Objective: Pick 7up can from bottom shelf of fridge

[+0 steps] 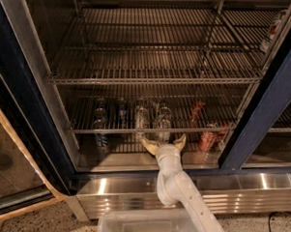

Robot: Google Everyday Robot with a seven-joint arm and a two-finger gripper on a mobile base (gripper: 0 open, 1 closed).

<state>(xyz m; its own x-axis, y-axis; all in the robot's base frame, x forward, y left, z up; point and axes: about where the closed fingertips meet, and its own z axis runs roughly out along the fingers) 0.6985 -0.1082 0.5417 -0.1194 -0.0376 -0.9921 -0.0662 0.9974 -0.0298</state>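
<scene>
The fridge (261, 118) stands open, with a dark blue frame and wire racks. Several cans stand on the bottom shelf (120, 148). The 7up can (163, 127) is pale and silvery, at the middle front, with a second pale can (141, 118) to its left. My gripper (164, 143) is at the shelf's front edge, just in front of the 7up can. It is open, with one cream fingertip (149, 146) on each side of the can's base, and it holds nothing. The white arm rises from the lower middle.
Dark blue cans (101, 139) stand to the left and red-orange cans (207, 138) to the right. The higher wire racks (152, 65) are bare but for a bottle (271, 30) at the top right. A shiny steel base panel (229, 194), a clear plastic bin (140, 226) and the glass door (12, 170) are close by.
</scene>
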